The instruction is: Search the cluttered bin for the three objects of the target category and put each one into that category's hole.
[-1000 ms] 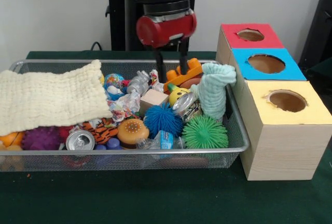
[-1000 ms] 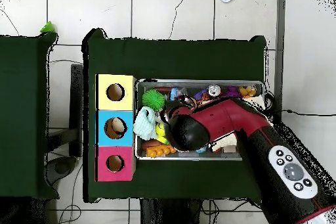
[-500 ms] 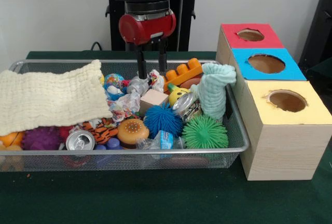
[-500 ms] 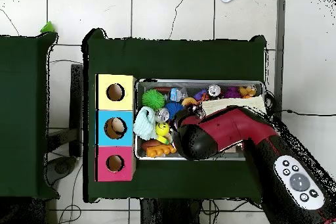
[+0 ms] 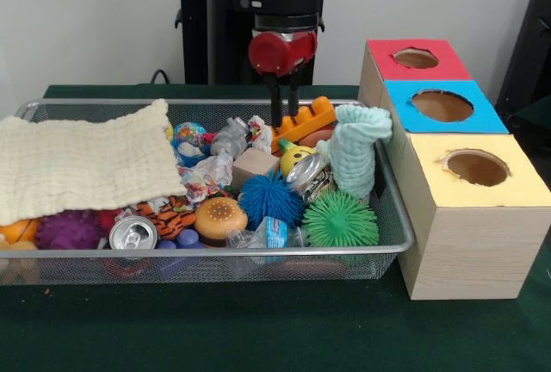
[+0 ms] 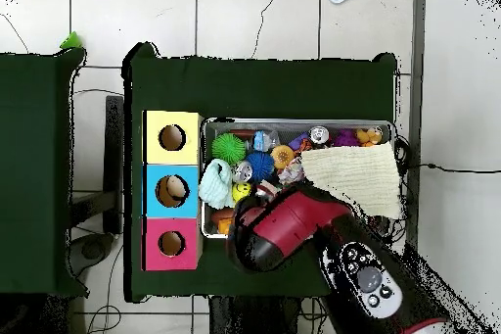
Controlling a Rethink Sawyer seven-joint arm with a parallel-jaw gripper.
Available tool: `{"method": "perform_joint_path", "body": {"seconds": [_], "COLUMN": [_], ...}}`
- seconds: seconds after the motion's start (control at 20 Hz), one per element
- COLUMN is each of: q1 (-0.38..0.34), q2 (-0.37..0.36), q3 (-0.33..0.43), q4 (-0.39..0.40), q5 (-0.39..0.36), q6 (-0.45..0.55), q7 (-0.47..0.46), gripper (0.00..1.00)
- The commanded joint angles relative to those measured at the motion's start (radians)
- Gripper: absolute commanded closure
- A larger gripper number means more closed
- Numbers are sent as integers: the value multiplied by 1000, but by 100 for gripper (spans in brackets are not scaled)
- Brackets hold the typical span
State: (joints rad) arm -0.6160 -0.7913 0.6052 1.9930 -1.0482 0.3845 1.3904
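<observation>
**Gripper poised over the orange block at the back of a crowded bin**

The wire bin (image 5: 392,217) fills most of the table, packed edge to edge with toys and scraps. Beside it stands the wooden box (image 5: 469,243) with three holes on top: red (image 5: 416,58) farthest from the camera, blue (image 5: 442,105) in the middle, yellow (image 5: 476,167) nearest. Which category is wanted cannot be read from the scene, so the target objects are not certain.

A cream cloth (image 5: 82,161) drapes over one end of the bin and likely hides things beneath it. A pale green cloth (image 5: 355,152) stands bunched near the box end. Smaller pieces crowd the middle: a green spiky ball (image 5: 340,220), a blue spiky ball (image 5: 267,197), a toy burger (image 5: 220,216), a drink can (image 5: 133,233) and a wooden cube (image 5: 255,165).

The gripper (image 5: 283,103) hangs at the bin's far edge, its two thin fingers widely parted and holding nothing, tips just beside the orange block (image 5: 303,121).

Risks, as I judge them: the wide spread may straddle the block badly and push it aside instead of catching it. The block lies against neighbouring toys, so a lift could drag or tip them. The fingers could also catch the mesh rim nearby
</observation>
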Motion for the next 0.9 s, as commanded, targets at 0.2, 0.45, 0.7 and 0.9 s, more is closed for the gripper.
{"method": "perform_joint_path", "body": {"seconds": [0.2, 0.45, 0.7, 0.9], "q1": [118, 124, 93, 103], "q2": [79, 102, 97, 97], "q3": [-288, -318, -298, -302], "q4": [7, -22, -22, -25], "q5": [-126, -119, -80, -69], "q6": [-143, -182, -173, -180], "q7": [257, 185, 123, 123], "gripper": [0, 0, 0, 0]}}
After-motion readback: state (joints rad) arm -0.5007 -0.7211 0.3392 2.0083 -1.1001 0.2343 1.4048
